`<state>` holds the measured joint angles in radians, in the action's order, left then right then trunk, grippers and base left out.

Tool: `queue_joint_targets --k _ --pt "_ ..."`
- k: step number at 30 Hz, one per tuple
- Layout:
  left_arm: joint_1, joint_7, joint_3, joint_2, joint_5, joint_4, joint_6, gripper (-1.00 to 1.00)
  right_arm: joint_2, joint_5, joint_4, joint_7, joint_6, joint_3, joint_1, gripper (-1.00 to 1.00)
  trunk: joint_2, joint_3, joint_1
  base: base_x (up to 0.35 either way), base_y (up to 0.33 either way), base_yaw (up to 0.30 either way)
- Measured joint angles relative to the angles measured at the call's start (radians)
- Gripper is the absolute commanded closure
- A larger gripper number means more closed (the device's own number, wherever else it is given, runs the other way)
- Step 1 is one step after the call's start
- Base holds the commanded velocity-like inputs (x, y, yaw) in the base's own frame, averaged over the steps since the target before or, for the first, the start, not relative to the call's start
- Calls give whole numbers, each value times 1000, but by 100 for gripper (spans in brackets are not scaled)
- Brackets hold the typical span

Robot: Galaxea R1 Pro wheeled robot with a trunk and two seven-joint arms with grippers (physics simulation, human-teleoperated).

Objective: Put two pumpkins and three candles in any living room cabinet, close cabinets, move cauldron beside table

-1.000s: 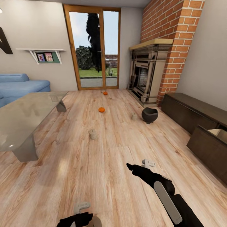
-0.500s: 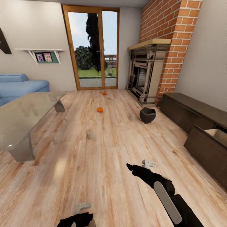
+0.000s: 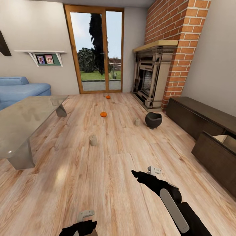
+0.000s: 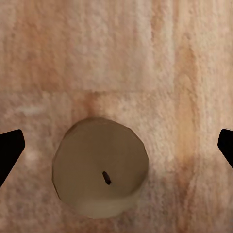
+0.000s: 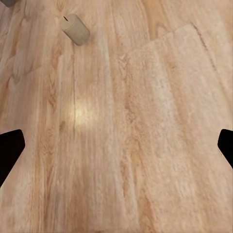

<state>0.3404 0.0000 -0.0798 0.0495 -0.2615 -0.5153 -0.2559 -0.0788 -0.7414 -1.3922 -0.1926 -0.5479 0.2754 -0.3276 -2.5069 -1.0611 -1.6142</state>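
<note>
Living room, simulator render.

Floor (image 3: 108,170): pale wood planks throughout, with a soft sheen patch toward the table side.

Glass-topped table (image 3: 23,121): on grey legs, standing on the left-arm side.

Sofa (image 3: 19,90): blue, behind the table against the far wall.

Wall shelf (image 3: 42,54): white, above the sofa, holding two small framed pictures on a green backing.

Glazed door (image 3: 95,49): wood-framed, in the far wall (lawn, shrub and a dark tree beyond; daylight enters here).

Brick chimney breast (image 3: 177,39): red, on the right-arm side, with an ornate grey-beige fireplace surround (image 3: 150,75) at its foot.

Walls (image 3: 36,29): plain off-white.
</note>
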Motion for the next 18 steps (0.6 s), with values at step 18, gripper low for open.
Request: queue_joint_targets --k 18 --pt "0 11 -1 1 2 0 71 -100 0 -10 -111 134 -6 109 0 -100 -3 -50 -6 0 0 0"
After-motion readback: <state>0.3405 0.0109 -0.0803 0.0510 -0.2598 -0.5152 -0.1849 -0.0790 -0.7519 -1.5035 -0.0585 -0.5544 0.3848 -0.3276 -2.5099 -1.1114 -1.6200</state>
